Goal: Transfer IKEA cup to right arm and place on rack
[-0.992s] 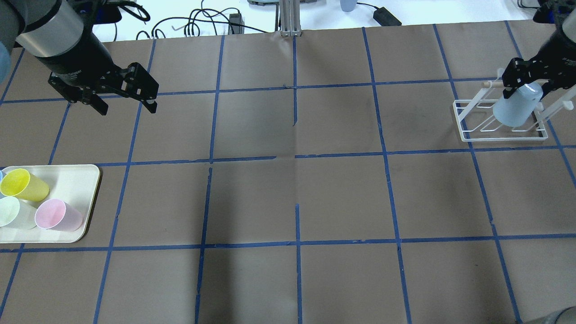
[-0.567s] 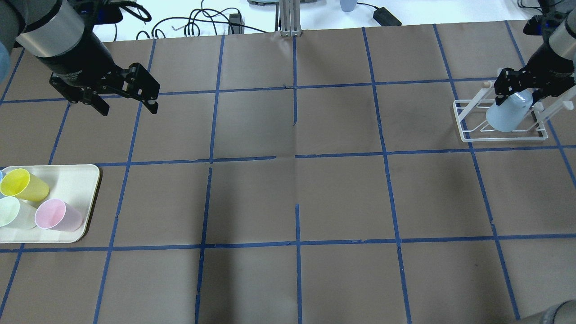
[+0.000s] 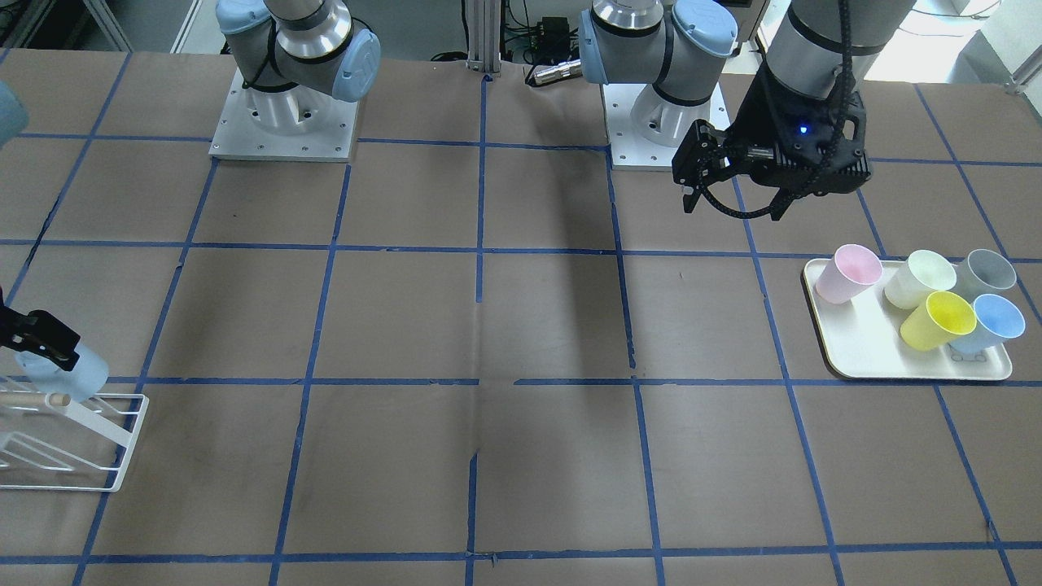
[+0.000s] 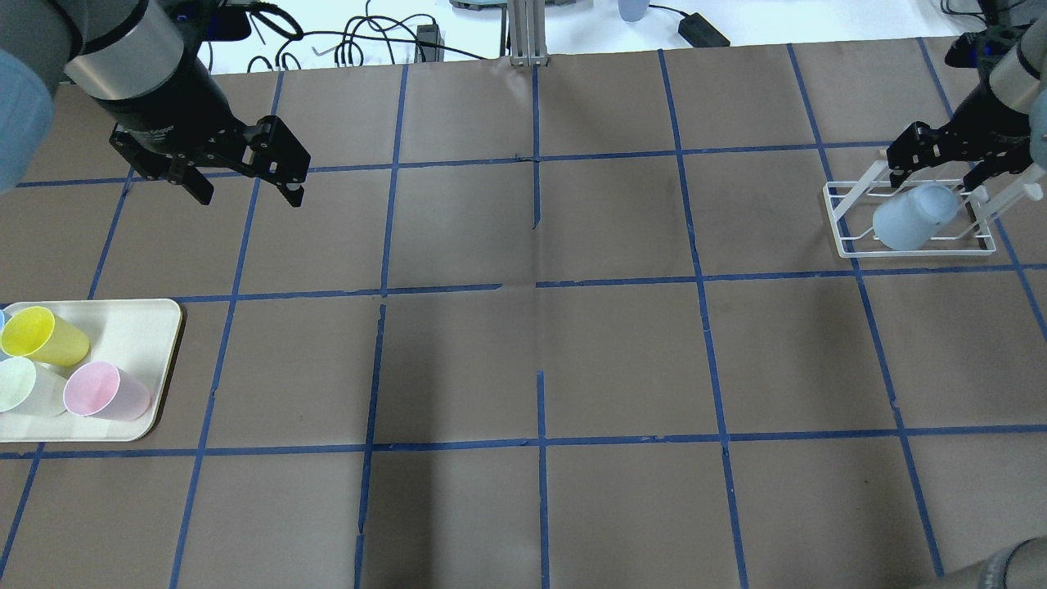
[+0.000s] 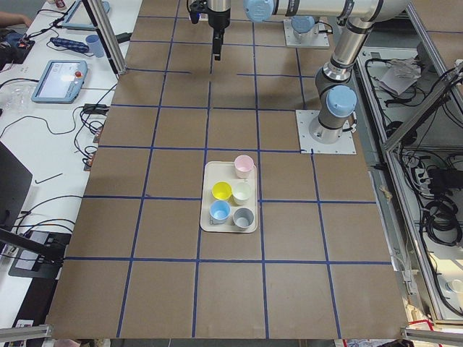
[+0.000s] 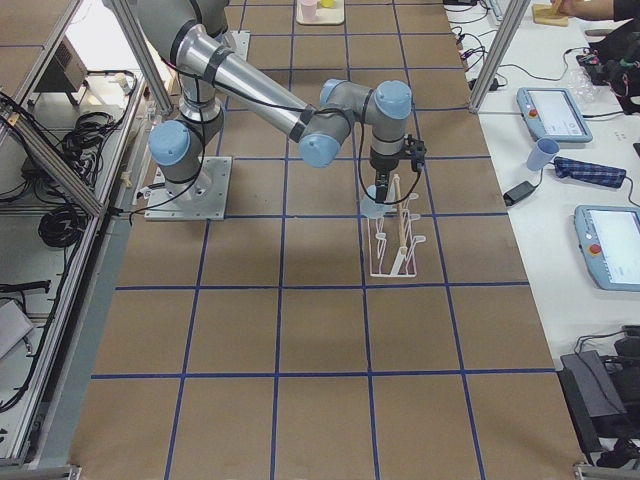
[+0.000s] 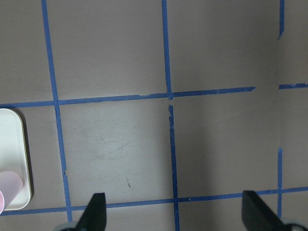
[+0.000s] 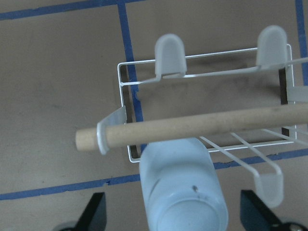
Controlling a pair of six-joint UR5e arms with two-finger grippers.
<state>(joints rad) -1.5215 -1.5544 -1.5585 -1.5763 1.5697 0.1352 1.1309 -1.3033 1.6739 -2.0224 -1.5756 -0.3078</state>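
The pale blue IKEA cup (image 4: 904,219) lies tilted on the white wire rack (image 4: 842,225), its base up under the wooden rod (image 8: 192,127). It also shows in the right wrist view (image 8: 183,187) and the front view (image 3: 73,373). My right gripper (image 4: 936,174) hangs just above the cup. Its fingers (image 8: 96,214) stand wide apart on either side of the cup and do not touch it. My left gripper (image 4: 249,196) is open and empty, high over the table's far left; it also shows in the front view (image 3: 733,210).
A cream tray (image 4: 139,327) at the near left holds a yellow cup (image 4: 45,335), a pink cup (image 4: 102,391), a pale green cup (image 4: 24,388), a second blue cup (image 3: 989,321) and a grey cup (image 3: 985,273). Cables lie beyond the table's far edge.
My right gripper has lowered the blue cup onto the rack and opened; the cup now lies tilted on the prongs. My left gripper has shifted a little to the right.
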